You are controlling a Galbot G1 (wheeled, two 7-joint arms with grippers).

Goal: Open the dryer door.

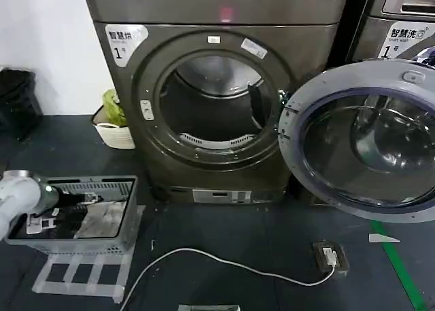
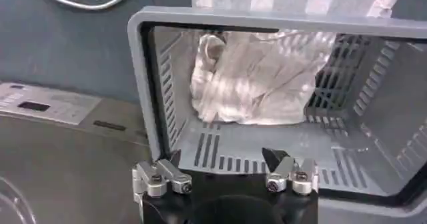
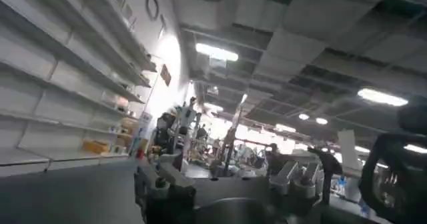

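Note:
The grey dryer [image 1: 129, 107] stands at the back, its round opening [image 1: 214, 107] uncovered. The dryer door [image 1: 367, 141], a glass porthole in a pale ring, is swung wide to the right on its hinge. My left gripper [image 1: 92, 198] hovers low at the left over a grey basket [image 1: 129, 216], far from the door. In the left wrist view the left gripper [image 2: 223, 160] is open with nothing between its fingers, just above the basket's rim [image 2: 140, 79]. My right gripper [image 3: 227, 172] points up at a ceiling, open and holding nothing.
White cloth [image 2: 253, 79] lies in the basket. A white cable [image 1: 224, 260] runs across the dark floor to a small box [image 1: 329, 257]. A white bucket [image 1: 115, 131] stands left of the dryer, with a black bin [image 1: 17, 100] farther left and a second machine [image 1: 401, 32] to the right.

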